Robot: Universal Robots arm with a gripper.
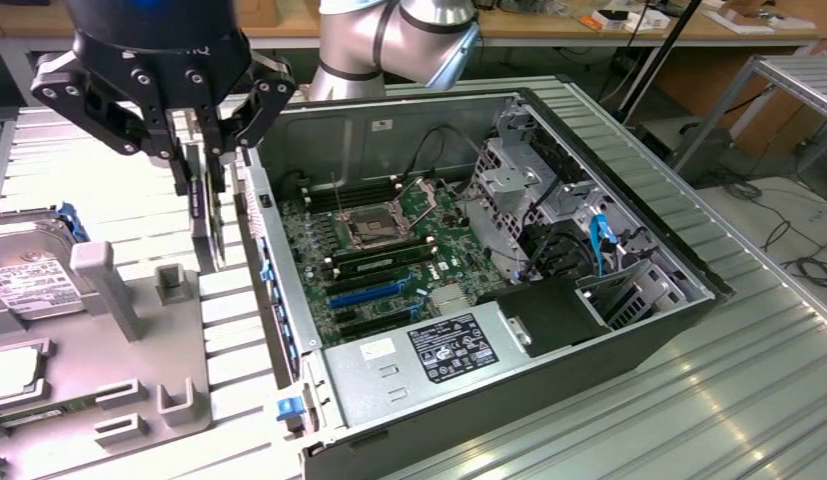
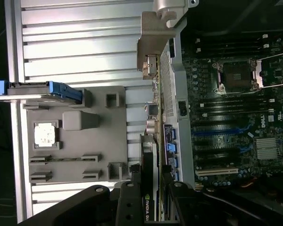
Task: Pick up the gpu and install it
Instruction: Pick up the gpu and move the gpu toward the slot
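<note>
Catching the case (image 1: 262,230) wall looks the likeliest mishap, since the gpu (image 1: 204,200) hangs just outside it, above the gap between tray (image 1: 146,340) and case, pinched firmly in the gripper (image 1: 206,150). Its long axis runs roughly level from the grip along the wall, bracket (image 2: 155,37) at the far end; any tilt could jam it.

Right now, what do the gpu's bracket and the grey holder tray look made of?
gpu bracket: bare metal, probably steel; dull silver sheen, bent tabs. Grey holder tray: likely matte plastic; even grey, no glare.
</note>
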